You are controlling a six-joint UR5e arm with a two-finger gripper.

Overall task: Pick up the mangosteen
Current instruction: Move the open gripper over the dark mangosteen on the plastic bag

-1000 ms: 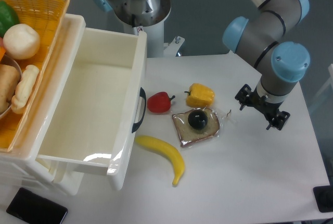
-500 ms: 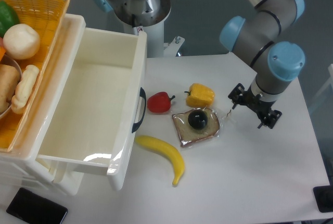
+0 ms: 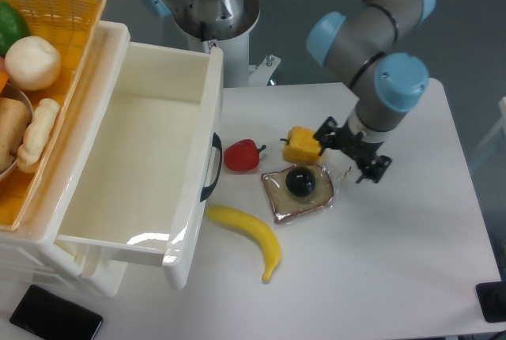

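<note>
The mangosteen [image 3: 300,181] is a small glossy black ball. It rests on a slice of toast [image 3: 297,192] in the middle of the white table. My gripper [image 3: 353,157] hangs above the table just right of the mangosteen, beside the yellow pepper [image 3: 303,145]. It holds nothing. The view from above shows that its fingers are open. The red pepper [image 3: 242,155] lies left of the toast.
A yellow banana [image 3: 247,236] lies in front of the toast. A large white open drawer [image 3: 138,166] fills the left side, with a basket of food [image 3: 43,79] to the left of it. A black phone [image 3: 54,316] lies at the front left corner.
My arm has swung left across the table, from the right side to just right of the mangosteen. The objects have not moved.
</note>
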